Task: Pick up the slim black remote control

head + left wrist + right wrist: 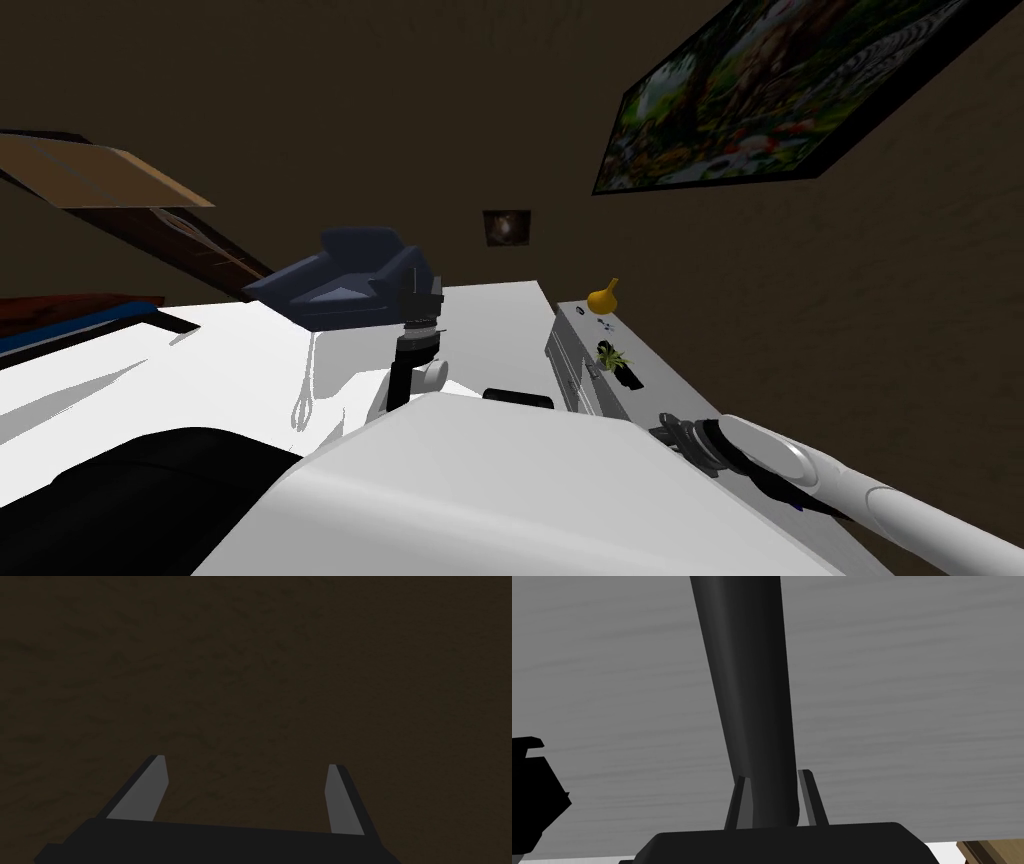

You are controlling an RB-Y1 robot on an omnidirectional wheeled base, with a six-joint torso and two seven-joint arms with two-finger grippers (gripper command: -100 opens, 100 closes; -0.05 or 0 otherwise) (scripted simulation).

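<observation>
The slim black remote control (747, 686) runs straight out from my right gripper (774, 793) across a flat grey surface (912, 701). The gripper is shut on the remote, with both thin fingers (742, 801) pressing the sides of its near end. In the head view my right forearm (800, 465) comes in from the lower right. My left gripper (248, 761) is open with nothing between its fingers, facing a dark brown wall. My left arm (413, 345) stands raised above the chest.
A grey cabinet (585, 375) carries a yellow gourd-shaped thing (603, 297) and a small plant (612, 357). A navy blue seat-like thing (345, 280) rests on a white surface (220, 360). A black shadow (534, 796) lies beside the right gripper.
</observation>
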